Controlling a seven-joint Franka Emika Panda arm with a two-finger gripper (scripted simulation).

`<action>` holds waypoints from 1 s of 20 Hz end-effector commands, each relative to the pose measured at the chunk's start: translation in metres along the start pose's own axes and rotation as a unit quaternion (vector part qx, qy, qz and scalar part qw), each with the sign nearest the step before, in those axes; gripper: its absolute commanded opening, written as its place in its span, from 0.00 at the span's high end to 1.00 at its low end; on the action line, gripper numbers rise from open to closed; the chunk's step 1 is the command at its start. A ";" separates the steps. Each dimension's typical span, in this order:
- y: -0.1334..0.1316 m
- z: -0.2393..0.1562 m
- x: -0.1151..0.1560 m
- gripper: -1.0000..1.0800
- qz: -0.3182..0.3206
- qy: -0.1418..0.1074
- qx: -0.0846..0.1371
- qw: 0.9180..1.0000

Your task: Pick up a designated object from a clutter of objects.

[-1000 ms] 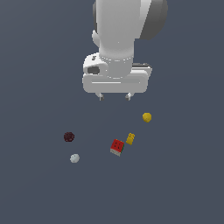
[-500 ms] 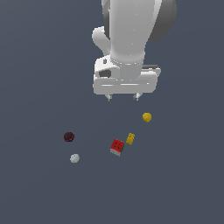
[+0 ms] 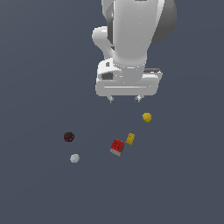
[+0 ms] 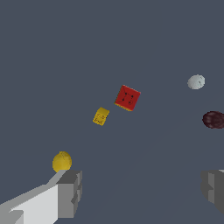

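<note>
The yellow lemon-like ball [image 3: 147,117] lies on the grey floor, below and toward the exterior view's right of my gripper [image 3: 124,99]. The gripper is open and empty, hovering above the floor. In the wrist view the lemon [image 4: 61,161] sits just beside one fingertip [image 4: 70,192], outside the gap; the other fingertip [image 4: 213,188] is far across. The yellow blocky piece [image 3: 130,138] and red block [image 3: 117,147] lie close together. The dark maroon ball [image 3: 68,137] and pale grey ball [image 3: 75,158] lie toward the exterior view's left.
The flat dark grey floor [image 3: 39,65] runs all around the things. The wrist view also shows the yellow block [image 4: 101,116], red block [image 4: 127,97], grey ball [image 4: 196,82] and maroon ball [image 4: 214,119].
The gripper has moved toward the exterior view's right and a little lower, closer to the lemon. The objects have not moved.
</note>
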State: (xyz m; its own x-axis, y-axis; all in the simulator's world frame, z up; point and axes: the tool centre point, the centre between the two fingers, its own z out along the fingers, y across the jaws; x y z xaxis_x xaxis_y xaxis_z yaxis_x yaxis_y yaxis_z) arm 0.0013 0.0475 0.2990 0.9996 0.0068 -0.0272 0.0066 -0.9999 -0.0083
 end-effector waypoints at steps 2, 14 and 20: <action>-0.007 0.009 0.000 0.04 0.014 0.000 -0.002 1.000; -0.047 0.063 -0.009 0.04 0.097 0.005 -0.010 0.995; -0.070 0.093 -0.018 0.04 0.143 0.008 -0.013 0.990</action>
State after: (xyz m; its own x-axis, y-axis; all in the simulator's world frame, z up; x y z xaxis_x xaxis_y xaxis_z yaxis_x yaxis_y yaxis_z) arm -0.0166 0.1119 0.2149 0.9676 -0.2524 -0.0107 -0.2522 -0.9674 0.0219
